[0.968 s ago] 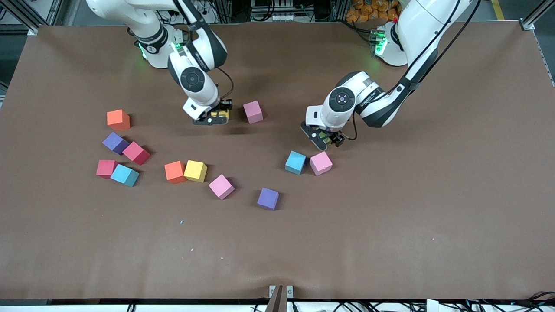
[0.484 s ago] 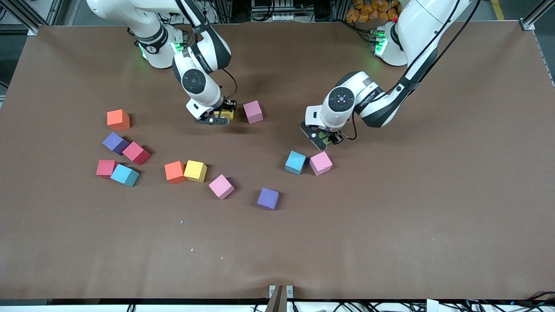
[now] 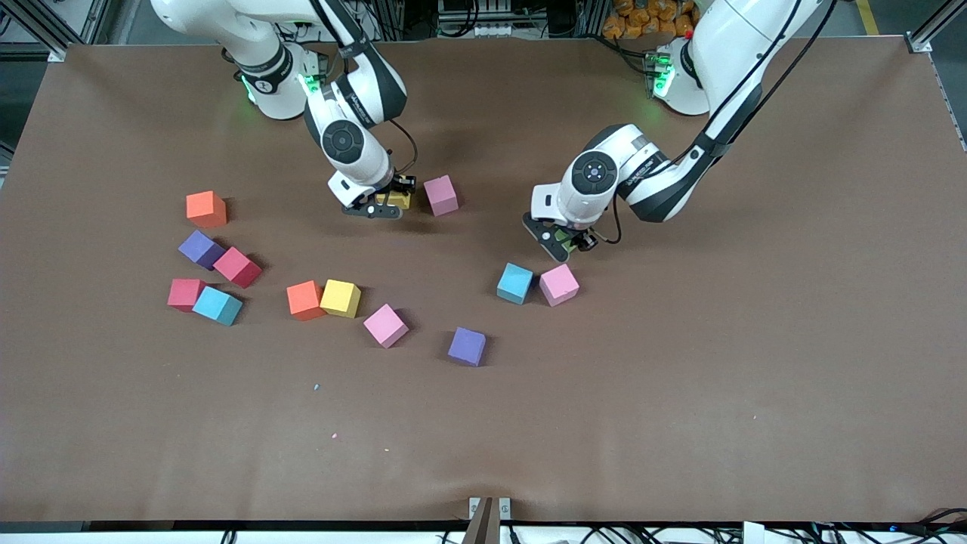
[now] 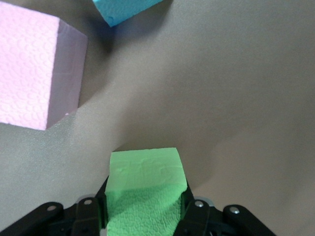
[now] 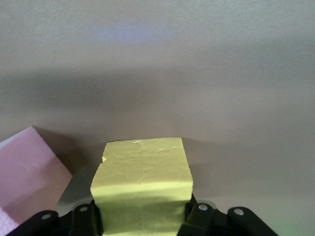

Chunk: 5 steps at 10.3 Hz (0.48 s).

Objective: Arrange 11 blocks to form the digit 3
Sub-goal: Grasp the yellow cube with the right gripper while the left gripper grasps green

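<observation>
Two pincers | left pincer (image 4: 143,216) clenched on green block (image 4: 145,189) | right pincer (image 5: 141,214) clenched on yellow block (image 5: 142,182)

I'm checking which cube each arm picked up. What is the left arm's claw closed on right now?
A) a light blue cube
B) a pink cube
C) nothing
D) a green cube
D: the left wrist view shows the left claw shut on a green cube, while the pink cube and the light blue cube sit apart from it on the table.
</observation>
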Available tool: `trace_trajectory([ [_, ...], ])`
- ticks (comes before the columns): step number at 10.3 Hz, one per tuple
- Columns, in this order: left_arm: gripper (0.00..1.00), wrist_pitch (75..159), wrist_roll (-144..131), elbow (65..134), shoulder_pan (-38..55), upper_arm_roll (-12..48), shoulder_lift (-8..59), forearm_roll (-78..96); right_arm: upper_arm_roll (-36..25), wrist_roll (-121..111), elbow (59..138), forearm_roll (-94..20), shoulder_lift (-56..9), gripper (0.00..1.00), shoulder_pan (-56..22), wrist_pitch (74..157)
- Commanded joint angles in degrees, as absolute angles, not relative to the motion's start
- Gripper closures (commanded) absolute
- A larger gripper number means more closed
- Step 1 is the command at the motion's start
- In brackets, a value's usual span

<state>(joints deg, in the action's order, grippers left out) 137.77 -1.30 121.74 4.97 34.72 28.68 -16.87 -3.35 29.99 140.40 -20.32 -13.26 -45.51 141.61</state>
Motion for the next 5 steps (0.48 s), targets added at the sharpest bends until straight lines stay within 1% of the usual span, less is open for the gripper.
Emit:
trace_trajectory([
  [1, 1.0, 137.11, -8.23, 120.77, 5.71, 35.07, 28.48, -18.55, -3.52, 30.59, 138.43, -22.24, -16.26, 0.9, -47.46, 142.73],
  [4, 1.0, 136.5, -15.18, 120.59, 6.94, 35.24, 28.13, -18.28, -3.52, 30.59, 137.99, -22.24, -16.44, 0.89, -47.46, 142.73],
  [5, 1.0, 134.93, -16.86, 119.45, 7.03, 35.51, 28.13, -18.02, -3.6, 30.59, 137.99, -22.32, -16.44, 0.89, -47.46, 142.73],
])
